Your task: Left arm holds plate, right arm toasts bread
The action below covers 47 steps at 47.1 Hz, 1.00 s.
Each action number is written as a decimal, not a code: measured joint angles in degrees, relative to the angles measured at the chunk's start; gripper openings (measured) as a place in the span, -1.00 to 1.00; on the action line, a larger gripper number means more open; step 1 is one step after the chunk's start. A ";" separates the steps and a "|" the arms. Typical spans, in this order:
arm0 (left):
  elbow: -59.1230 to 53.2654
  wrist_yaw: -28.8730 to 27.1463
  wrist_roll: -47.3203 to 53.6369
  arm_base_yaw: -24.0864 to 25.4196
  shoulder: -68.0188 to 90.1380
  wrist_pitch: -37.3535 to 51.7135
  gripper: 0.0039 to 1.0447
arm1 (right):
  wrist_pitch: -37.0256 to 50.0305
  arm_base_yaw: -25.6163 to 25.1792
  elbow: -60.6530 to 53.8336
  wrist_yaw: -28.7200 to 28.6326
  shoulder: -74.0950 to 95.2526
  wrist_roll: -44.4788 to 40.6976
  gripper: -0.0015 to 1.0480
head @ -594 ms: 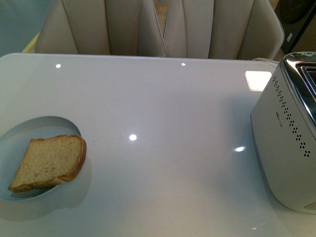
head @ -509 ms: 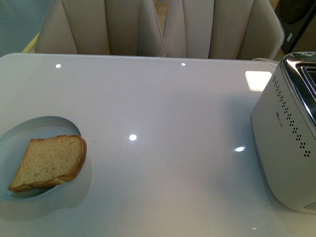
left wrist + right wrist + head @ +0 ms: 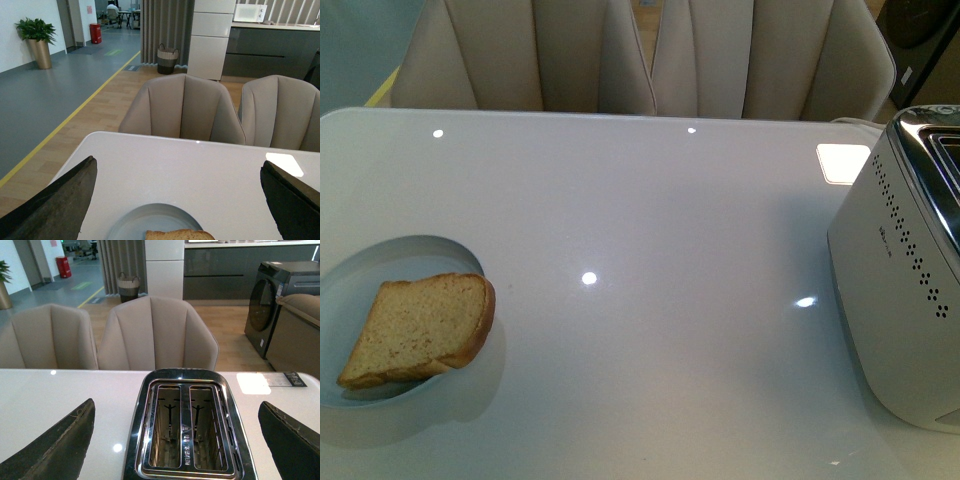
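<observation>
Tan bread lies on plate at table left, your left gripper near it & right gripper by toaster, both spread wide, empty; toaster logo too small to read.

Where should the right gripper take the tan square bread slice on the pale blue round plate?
Take the tan square bread slice by its rounded brown crust edge, coming from the side of the white toaster. That edge seems propped on the rim of the pale blue round plate, slightly raised, so a finger could likely slip under.
</observation>
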 joint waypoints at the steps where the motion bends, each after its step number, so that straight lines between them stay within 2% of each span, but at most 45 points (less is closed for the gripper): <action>1: 0.00 0.00 0.00 0.00 0.00 0.00 0.87 | 0.00 0.00 0.00 0.00 0.00 0.00 0.83; 14: 0.07 0.42 -0.02 0.04 0.11 -0.15 0.87 | 0.00 0.00 0.00 0.00 0.00 0.00 0.83; 16: 2.64 6.93 -0.20 1.84 3.15 -7.13 0.87 | 0.00 0.00 0.00 0.11 0.00 0.00 0.83; 19: 10.12 18.67 -0.20 5.29 15.54 -23.71 0.87 | 0.00 0.00 0.00 -0.15 -0.02 0.00 0.83; 21: 11.96 21.62 -0.22 6.14 20.72 -29.31 0.87 | 0.00 0.02 0.00 -0.07 -0.04 0.00 0.83; 24: 13.05 24.24 0.74 7.15 25.70 -30.29 0.87 | -0.02 0.02 0.00 0.07 -0.04 0.00 0.83; 29: 15.72 27.47 4.00 11.23 32.98 -25.70 0.87 | -0.02 0.02 0.00 0.02 -0.07 0.00 0.83; 35: 17.75 28.06 6.91 15.96 48.00 -13.31 0.87 | -0.02 0.02 0.00 0.00 -0.07 0.00 0.83; 41: 19.78 25.09 8.17 17.11 64.57 2.12 0.87 | -0.02 0.02 0.00 0.00 -0.07 0.00 0.83; 47: 22.86 21.97 8.98 18.16 79.03 13.68 0.87 | -0.04 0.02 0.00 0.00 -0.07 0.00 0.83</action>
